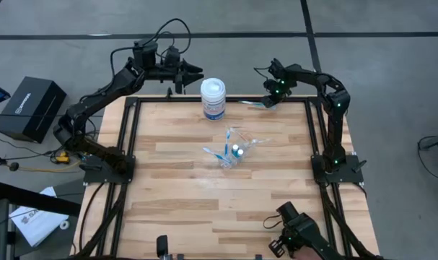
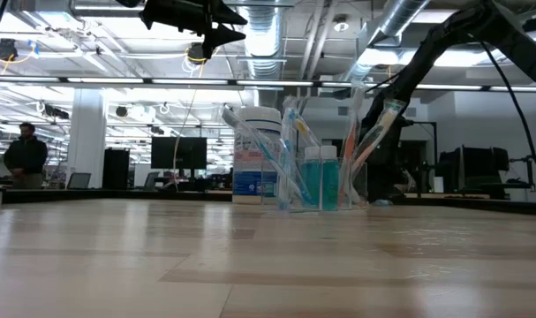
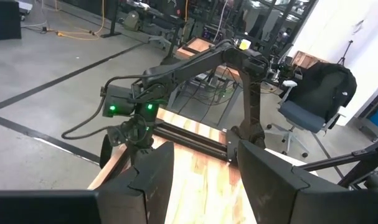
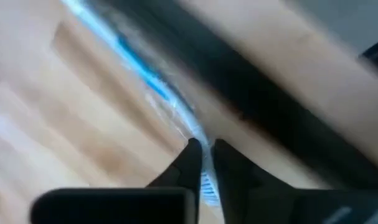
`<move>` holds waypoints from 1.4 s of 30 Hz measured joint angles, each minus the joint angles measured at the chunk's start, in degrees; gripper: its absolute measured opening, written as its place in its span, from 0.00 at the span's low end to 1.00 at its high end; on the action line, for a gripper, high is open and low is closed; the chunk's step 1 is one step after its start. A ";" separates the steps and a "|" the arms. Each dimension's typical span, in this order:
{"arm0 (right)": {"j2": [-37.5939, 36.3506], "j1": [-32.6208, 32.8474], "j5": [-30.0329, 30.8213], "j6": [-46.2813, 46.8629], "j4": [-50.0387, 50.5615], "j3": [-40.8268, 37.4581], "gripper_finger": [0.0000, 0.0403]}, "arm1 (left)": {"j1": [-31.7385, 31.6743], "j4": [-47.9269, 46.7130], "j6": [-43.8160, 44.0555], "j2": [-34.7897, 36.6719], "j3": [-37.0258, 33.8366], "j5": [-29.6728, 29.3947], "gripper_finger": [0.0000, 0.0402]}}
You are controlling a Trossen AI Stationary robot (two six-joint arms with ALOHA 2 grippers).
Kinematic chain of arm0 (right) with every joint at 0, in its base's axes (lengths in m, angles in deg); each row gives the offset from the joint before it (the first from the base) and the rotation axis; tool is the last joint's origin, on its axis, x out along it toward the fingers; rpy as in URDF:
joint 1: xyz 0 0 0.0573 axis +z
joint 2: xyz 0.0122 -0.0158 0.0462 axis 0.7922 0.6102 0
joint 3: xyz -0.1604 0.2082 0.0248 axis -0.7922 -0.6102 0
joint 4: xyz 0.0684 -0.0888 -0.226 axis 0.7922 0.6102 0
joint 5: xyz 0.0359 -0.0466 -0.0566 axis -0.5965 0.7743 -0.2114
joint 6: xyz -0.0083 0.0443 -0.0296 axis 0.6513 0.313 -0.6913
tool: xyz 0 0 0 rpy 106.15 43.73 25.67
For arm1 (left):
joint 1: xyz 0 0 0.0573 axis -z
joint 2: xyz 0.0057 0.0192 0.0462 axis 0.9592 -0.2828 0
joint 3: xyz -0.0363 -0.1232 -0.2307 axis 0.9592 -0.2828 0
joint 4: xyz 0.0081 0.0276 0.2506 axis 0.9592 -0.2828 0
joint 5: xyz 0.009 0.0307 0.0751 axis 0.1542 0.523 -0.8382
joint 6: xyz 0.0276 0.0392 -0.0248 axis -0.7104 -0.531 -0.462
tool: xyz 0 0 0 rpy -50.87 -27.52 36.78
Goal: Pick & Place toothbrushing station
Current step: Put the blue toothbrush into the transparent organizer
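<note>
Toothbrush (image 4: 145, 74) blurred, far table edge | right gripper (image 4: 204, 155) pinching it | left gripper (image 3: 201, 180) open, raised

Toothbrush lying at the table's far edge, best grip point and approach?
Grip the toothbrush on its thin handle, coming straight down, fingers across its width: it lies flat on the table, so only its narrow sides offer purchase. The right hand is pinching it that way.
</note>
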 joint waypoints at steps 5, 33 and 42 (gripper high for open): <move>0.08 0.20 -1.35 0.17 1.86 0.14 0.05 | 0.00 0.03 0.06 0.00 0.00 0.02 0.43; 0.10 1.62 0.81 -2.66 34.39 32.61 0.00 | 0.00 2.75 1.02 0.26 0.00 0.00 0.43; 0.10 6.27 0.35 -1.95 37.60 39.22 0.00 | 0.00 3.28 0.86 0.25 0.00 0.00 0.43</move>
